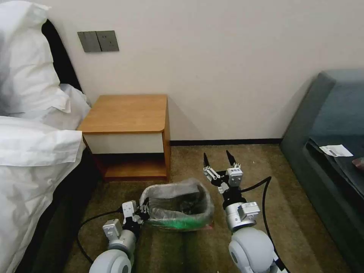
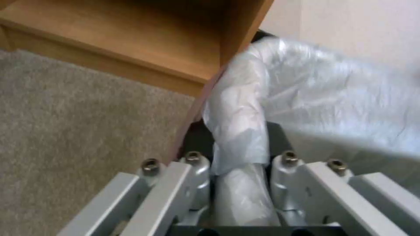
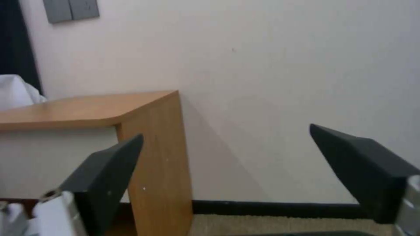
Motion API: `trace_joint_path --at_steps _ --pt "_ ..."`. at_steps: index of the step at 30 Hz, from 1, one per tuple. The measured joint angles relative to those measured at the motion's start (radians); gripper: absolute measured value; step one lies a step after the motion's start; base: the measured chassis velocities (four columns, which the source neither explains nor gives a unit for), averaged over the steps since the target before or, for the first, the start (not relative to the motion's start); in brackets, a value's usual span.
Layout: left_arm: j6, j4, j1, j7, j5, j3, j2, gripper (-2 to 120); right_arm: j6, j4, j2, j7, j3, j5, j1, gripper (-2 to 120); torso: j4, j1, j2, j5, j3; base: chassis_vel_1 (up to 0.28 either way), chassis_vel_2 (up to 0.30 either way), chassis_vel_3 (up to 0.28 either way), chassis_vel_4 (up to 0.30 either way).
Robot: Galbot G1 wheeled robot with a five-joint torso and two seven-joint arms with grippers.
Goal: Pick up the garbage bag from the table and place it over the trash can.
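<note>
- Garbage bag (image 1: 178, 203) lies draped over the trash can (image 1: 181, 223), its plastic lining the inside and folded over the rim, with a fold of it caught at the left gripper.
- Left gripper (image 1: 143, 209) is clamped on the bag's edge at the can's near-left corner; the left wrist view shows plastic (image 2: 238, 144) pinched between the fingers (image 2: 197, 177).
- Right gripper (image 1: 220, 161) hangs released, fingers spread wide and holding nothing, just beyond the can's far-right corner, pointing at the wall.
- Table (image 1: 127, 113) stands past both grippers against the wall, beside the bed (image 1: 34, 151), its top bare.
- Carpet (image 1: 273, 212) lies under everything.
</note>
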Motion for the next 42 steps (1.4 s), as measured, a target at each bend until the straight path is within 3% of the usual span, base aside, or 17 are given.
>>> trace_joint_path --at_steps 18,21,28,31,33,34,36,42 --pt "-0.059 -0.027 0.018 0.018 0.019 -0.007 0.0 82 0.014 -0.027 0.027 -0.002 -0.032 -0.024 -0.016 100 -0.0001 0.0 0.0 0.0 0.0 0.0 0.0 0.0 0.0" --pt "-0.14 -0.035 0.032 0.029 0.058 -0.014 -0.004 97 0.024 -0.036 0.034 -0.002 -0.031 -0.048 -0.02 100 0.0 0.0 0.0 0.0001 0.0 0.0 0.0 0.0 0.0" --pt "-0.189 -0.055 0.039 0.03 0.047 -0.018 -0.005 100 0.045 -0.065 0.056 0.007 -0.019 -0.123 -0.052 100 -0.0001 0.0 0.0 0.0 0.0 0.0 0.0 0.0 0.0" --pt "-0.253 -0.042 0.033 0.037 0.049 -0.018 -0.01 100 0.062 -0.08 0.065 0.006 -0.019 -0.148 -0.063 100 -0.0001 0.0 0.0 0.0003 0.0 0.0 0.0 0.0 0.0" --pt "-0.376 -0.001 0.015 0.057 0.097 -0.026 -0.023 100 0.092 -0.1 0.074 -0.007 -0.014 -0.182 -0.069 100 0.0 0.0 0.0 -0.0008 0.0 0.0 0.0 0.0 0.0" --pt "-0.376 -0.001 0.015 0.057 0.097 -0.026 -0.023 100 0.092 -0.1 0.074 -0.007 -0.014 -0.182 -0.069 100 0.0 0.0 0.0 -0.0008 0.0 0.0 0.0 0.0 0.0" --pt "-0.448 0.014 0.004 0.066 0.129 -0.029 -0.026 100 0.112 -0.11 0.08 -0.027 -0.008 -0.203 -0.071 100 0.0002 0.0 0.0 -0.0019 0.0 0.0 0.0 0.0 0.0" --pt "-0.51 0.026 -0.021 0.068 0.184 -0.039 -0.025 100 0.142 -0.131 0.103 -0.031 0.007 -0.245 -0.063 100 0.0003 0.0 0.0 -0.003 0.0 0.0 0.0 0.0 0.0"
